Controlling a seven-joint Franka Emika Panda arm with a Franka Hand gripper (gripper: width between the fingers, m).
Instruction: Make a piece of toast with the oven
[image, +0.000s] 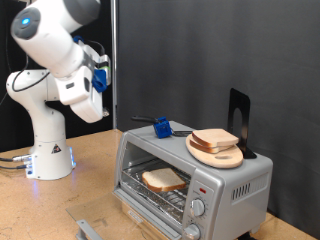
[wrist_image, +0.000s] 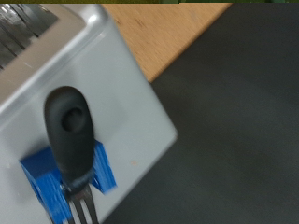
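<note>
Black curtain behind, plywood table below, and the oven stands at the exterior view's lower right with its door dropped open; one piece of toast already lies on the inner rack, so loading looks done, while closing the door and turning the knobs appear still to do. More slices sit on a round wooden board on the oven's roof, beside a black-handled fork in a blue holder. High at the exterior view's upper left the gripper hangs well apart from the oven; its fingers are too small to read, so open or clenched I cannot tell; nothing visibly in it. Plenty of free air between arm and oven; the open door juts out low in front.
</note>
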